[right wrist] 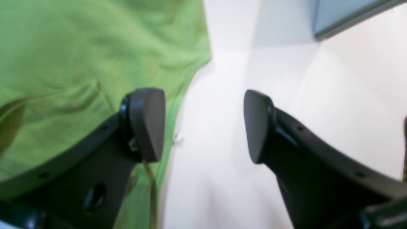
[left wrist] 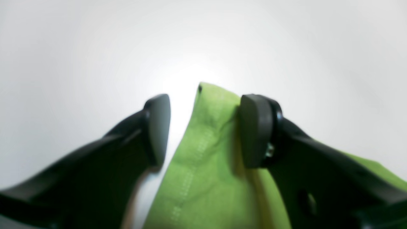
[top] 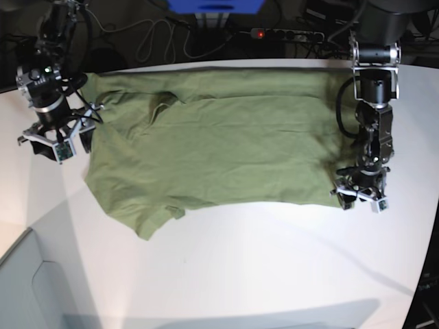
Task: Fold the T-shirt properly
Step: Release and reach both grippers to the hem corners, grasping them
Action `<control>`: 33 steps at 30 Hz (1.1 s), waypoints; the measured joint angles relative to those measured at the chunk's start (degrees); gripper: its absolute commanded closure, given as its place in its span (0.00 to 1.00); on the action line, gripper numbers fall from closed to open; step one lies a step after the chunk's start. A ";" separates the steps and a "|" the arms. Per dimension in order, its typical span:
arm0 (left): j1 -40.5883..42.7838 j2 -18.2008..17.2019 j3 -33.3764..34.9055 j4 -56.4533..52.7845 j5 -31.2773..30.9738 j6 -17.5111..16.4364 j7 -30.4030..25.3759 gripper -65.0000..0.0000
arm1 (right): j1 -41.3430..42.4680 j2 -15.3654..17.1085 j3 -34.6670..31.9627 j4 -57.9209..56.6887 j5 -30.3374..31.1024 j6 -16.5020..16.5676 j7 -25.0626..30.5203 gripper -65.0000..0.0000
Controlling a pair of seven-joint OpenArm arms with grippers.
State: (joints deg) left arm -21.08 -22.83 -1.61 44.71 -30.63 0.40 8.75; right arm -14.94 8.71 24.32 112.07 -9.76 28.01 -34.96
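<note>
The olive-green T-shirt [top: 212, 144] lies spread out and slightly wrinkled on the white table [top: 240, 260]. My left gripper [top: 360, 194] stands at the shirt's right front corner. In the left wrist view it [left wrist: 206, 130] is open, and a hemmed corner of the shirt [left wrist: 203, 165] rises between the fingers, against the right pad [left wrist: 254, 130]. My right gripper [top: 58, 142] is at the shirt's left edge. In the right wrist view it [right wrist: 203, 124] is open, its left finger [right wrist: 148, 124] over the shirt's edge [right wrist: 79, 57], and the gap is over bare table.
A power strip [top: 288, 33] with a red light, cables and a blue object [top: 216, 5] lie behind the table's back edge. A grey panel [top: 27, 288] sits at the lower left, also in the right wrist view [right wrist: 343, 16].
</note>
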 measured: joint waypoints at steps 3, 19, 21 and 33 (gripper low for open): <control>0.11 -0.04 -0.02 0.00 0.02 0.02 -0.02 0.68 | 2.08 -0.02 0.00 -2.91 -0.15 0.00 -0.76 0.42; -1.77 1.88 -0.39 -4.13 6.67 0.28 -2.78 1.00 | 27.02 1.81 -0.11 -29.31 -0.26 0.39 -0.09 0.42; -1.79 2.43 -0.46 -4.13 7.02 0.52 -2.80 1.00 | 30.88 1.95 -0.11 -35.41 -0.26 0.39 0.02 0.42; -1.79 2.97 -0.28 -4.09 7.06 0.42 -2.82 1.00 | 44.35 1.75 -1.09 -60.78 -0.55 0.39 9.09 0.42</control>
State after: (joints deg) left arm -22.87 -19.86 -1.89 40.62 -23.57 0.82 5.93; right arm 29.41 10.46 23.22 51.29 -10.31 28.40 -25.87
